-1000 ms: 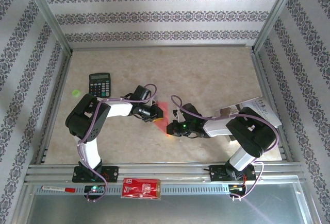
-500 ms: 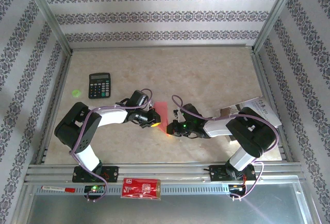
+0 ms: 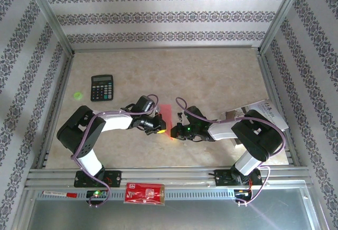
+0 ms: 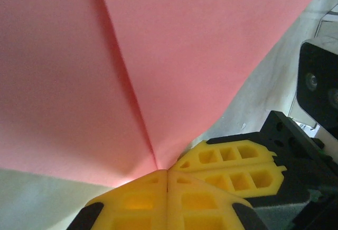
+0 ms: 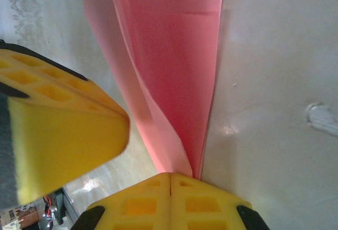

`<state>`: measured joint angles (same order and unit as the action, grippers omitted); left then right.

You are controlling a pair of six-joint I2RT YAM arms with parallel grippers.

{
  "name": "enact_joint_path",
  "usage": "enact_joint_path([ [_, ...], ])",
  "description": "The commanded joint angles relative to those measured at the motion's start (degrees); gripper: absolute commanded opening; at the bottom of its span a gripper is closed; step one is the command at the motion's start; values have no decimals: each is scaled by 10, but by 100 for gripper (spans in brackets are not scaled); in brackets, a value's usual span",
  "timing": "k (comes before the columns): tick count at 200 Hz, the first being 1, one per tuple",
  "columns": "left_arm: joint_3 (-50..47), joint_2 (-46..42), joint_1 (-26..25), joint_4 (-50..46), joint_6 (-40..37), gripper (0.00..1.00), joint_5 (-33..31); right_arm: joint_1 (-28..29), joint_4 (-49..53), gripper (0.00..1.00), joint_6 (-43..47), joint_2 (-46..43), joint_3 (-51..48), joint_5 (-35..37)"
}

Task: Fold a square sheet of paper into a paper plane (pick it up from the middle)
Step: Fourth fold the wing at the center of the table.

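Observation:
The square sheet of paper (image 3: 166, 115), pink-red and folded into a narrow creased shape, lies mid-table between both arms. In the left wrist view the paper (image 4: 158, 55) rises in a ridge whose crease runs straight into the seam of my left gripper (image 4: 167, 173), shut on its edge. My right gripper (image 5: 170, 176) is shut, its tips at the paper's (image 5: 174, 55) narrow near end, where the layers slip under one finger. From above, the left gripper (image 3: 157, 125) is at the paper's left edge and the right gripper (image 3: 174, 133) at its near end, close together.
A black calculator (image 3: 102, 87) and a small green dot (image 3: 78, 95) lie at the back left. A white printed leaflet (image 3: 266, 112) sits by the right arm. A red printed packet (image 3: 144, 193) and a pen (image 3: 60, 193) rest on the front rail.
My left gripper has moved nearer along the paper's left edge. The right arm has stayed put.

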<state>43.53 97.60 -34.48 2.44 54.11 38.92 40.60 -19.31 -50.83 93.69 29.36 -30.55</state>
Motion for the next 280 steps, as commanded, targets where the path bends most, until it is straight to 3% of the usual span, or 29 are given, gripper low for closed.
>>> enact_joint_path([
  [1, 16, 14, -12, 29, 20, 0, 9, -1, 115, 0, 15, 43, -29, 48],
  [100, 37, 62, -19, 21, 12, 0, -11, 1, 132, 0, 13, 41, -34, 53],
  [245, 96, 89, 39, -38, -54, 0, 3, 1, 158, 0, 22, 48, -42, 55],
  [280, 78, 89, 39, -26, -47, 0, 2, -5, 132, 0, 41, -9, -34, 17],
])
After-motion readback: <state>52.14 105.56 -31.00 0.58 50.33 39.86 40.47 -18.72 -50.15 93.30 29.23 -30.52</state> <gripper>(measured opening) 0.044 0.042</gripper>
